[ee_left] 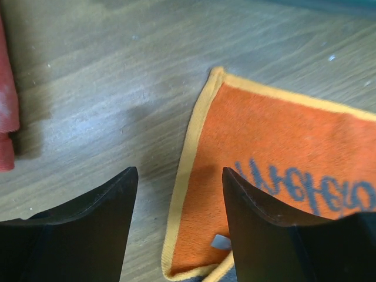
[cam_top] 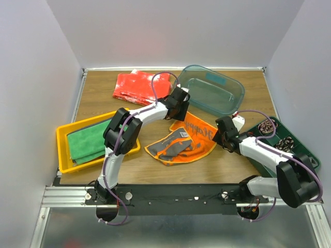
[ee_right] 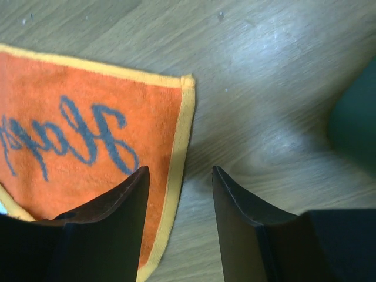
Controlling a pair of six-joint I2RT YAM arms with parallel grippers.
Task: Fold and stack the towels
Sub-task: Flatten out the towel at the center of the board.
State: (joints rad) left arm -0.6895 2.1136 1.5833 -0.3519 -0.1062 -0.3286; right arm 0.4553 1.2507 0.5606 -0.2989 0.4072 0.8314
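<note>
We see two claws, both over one orange towel [cam_top: 199, 129] and neither holding anything. The left claw [ee_left: 179, 173] has its jaws wide apart, astride the towel's yellow-bordered far left edge. The right claw [ee_right: 180, 170] has its jaws narrower but parted, above the towel's right corner. The towel lies flat at the middle of the wooden tabletop [cam_top: 103, 98], blue lettering upward, with its near left part folded over to show a grey side.

To the left, one yellow tray [cam_top: 64, 165] holds one bright green towel [cam_top: 85, 142] lying on a darker layer. At the far side lie one red cloth [cam_top: 137, 85] and one clear bin [cam_top: 239, 95]. On the right, one dark green tray [cam_top: 300, 150] holds two small patterned bundles.
</note>
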